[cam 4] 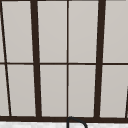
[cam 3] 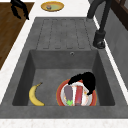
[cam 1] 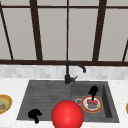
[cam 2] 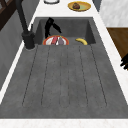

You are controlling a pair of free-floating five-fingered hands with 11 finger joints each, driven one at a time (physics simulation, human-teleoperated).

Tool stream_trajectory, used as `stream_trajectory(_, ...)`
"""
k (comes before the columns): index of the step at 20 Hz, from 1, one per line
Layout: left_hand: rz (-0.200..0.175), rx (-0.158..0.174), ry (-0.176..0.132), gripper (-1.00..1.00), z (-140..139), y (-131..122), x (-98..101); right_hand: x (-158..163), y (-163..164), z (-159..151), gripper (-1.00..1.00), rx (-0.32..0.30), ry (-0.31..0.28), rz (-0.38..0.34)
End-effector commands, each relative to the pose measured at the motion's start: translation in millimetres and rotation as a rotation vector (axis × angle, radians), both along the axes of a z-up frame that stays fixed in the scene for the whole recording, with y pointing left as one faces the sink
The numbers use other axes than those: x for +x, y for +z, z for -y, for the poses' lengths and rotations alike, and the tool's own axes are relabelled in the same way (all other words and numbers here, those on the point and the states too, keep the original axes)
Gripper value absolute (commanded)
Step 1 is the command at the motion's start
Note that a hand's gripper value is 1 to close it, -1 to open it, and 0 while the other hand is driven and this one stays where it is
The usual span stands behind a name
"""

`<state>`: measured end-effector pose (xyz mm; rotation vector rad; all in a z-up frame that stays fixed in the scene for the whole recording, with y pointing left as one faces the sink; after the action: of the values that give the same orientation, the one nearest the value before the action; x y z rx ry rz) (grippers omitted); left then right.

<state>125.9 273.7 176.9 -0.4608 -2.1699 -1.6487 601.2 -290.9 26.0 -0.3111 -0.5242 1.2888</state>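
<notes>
The right hand hangs right of centre in the front view, down in the sink basin, its fingers pointing downward and relaxed, their tips at the far rim of the red-rimmed plate; whether they touch it cannot be told. In the right side view the same hand arches over the plate's upper right edge, above a red strip and a purple piece of food lying side by side. The plate sits at lower centre of that view, with basin wall just beside its right rim and open floor on its left, where a banana lies well apart near the left wall. The left hand floats at lower left of the front view, over the front edge of the ribbed draining board, fingers loosely curled and holding nothing. A red ball fills the lower middle there. The black faucet stands behind the basin. A yellow bowl sits on the counter at the left edge. No writing is legible.
</notes>
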Motion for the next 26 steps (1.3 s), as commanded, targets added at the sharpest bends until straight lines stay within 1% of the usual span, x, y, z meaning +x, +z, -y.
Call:
stream_trajectory(1,0.000,0.000,0.000,0.00,0.0,0.0,0.0,-20.4,19.8,-4.7,-1.00,-0.037,0.016,0.016)
stream_trajectory(3,0.000,0.000,0.000,0.00,0.0,0.0,0.0,-32.8,21.6,-7.8,-1.00,-0.016,-0.007,0.074)
stream_trajectory(4,0.000,0.000,0.000,0.00,0.0,0.0,0.0,-35.3,24.8,-9.3,-1.00,-0.009,-0.018,0.126)
stream_trajectory(5,0.000,0.000,0.000,0.00,0.0,0.0,0.0,-40.8,25.9,-8.5,-1.00,-0.003,-0.026,0.149)
stream_trajectory(8,0.000,0.000,0.000,0.00,0.0,0.0,0.0,-54.6,27.0,-8.3,-1.00,0.005,-0.052,0.177)
stream_trajectory(10,0.000,0.000,0.000,0.00,0.0,0.0,0.0,-62.0,35.6,-9.3,-1.00,0.010,-0.072,0.234)
stream_trajectory(11,0.000,0.000,0.000,0.00,0.0,0.0,0.0,-62.9,41.2,-9.6,-1.00,0.009,-0.072,0.253)
stream_trajectory(12,0.000,0.000,0.000,0.00,0.0,0.0,0.0,-66.4,45.7,-9.7,-1.00,0.009,-0.075,0.253)
stream_trajectory(14,0.000,0.000,0.000,0.00,0.0,0.0,0.0,-80.7,52.8,-7.4,-1.00,0.009,-0.077,0.281)
stream_trajectory(18,0.000,0.000,0.000,0.00,0.0,0.0,0.0,-102.5,59.6,-7.9,-1.00,0.023,-0.097,0.299)
stream_trajectory(22,0.000,0.000,0.000,0.00,0.0,0.0,0.0,-127.1,68.3,-7.6,-1.00,0.029,-0.112,0.339)
stream_trajectory(26,0.000,0.000,0.000,0.00,0.0,0.0,0.0,-148.3,77.8,-7.5,-1.00,0.031,-0.122,0.353)
